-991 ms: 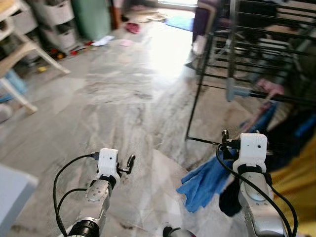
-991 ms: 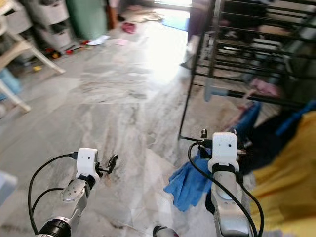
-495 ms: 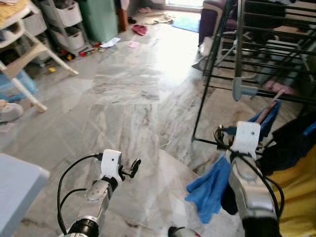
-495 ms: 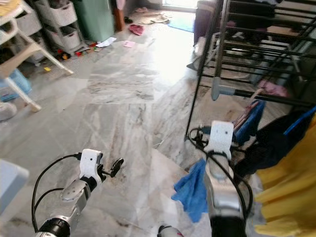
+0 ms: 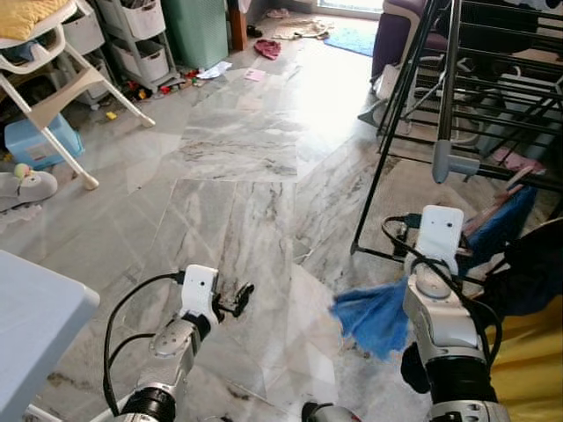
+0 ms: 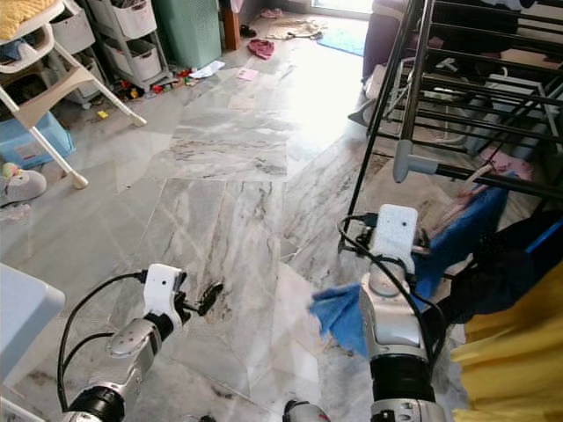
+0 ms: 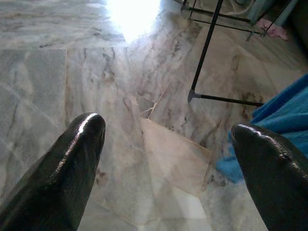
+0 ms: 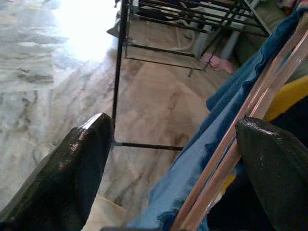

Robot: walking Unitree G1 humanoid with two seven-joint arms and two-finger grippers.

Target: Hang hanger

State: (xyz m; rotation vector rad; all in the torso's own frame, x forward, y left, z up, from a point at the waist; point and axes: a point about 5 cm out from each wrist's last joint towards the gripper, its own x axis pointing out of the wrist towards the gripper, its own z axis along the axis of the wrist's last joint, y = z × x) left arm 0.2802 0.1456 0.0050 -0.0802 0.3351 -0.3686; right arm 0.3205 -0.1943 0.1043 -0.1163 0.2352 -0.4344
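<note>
Hanger: pale pink, lay slanted at about 2 o'clock in the head views, draped with a blue cloth trailing onto the marble floor. Not yet on a rail.

Right hand: reached forward at 2 o'clock toward the hanger, fingers spread wide. Framed the hanger's bar in its wrist view, close by one finger, without clamping it. Whether bar and finger touched could not be told.

Left hand: held low at about 10 o'clock over bare floor, fingers apart, gripping nothing.

Drying rack: black, stood at 1 o'clock beyond the hanger, rails free above; dark and yellow garments bunched at 4 o'clock.

Progress, as judged: early stage. Approach to the hanger appeared nearly complete; grasp not secured. Left to do: closing on the bar, lifting it with the cloth clear of the floor, hooking it over a rack rail, and releasing.
</note>
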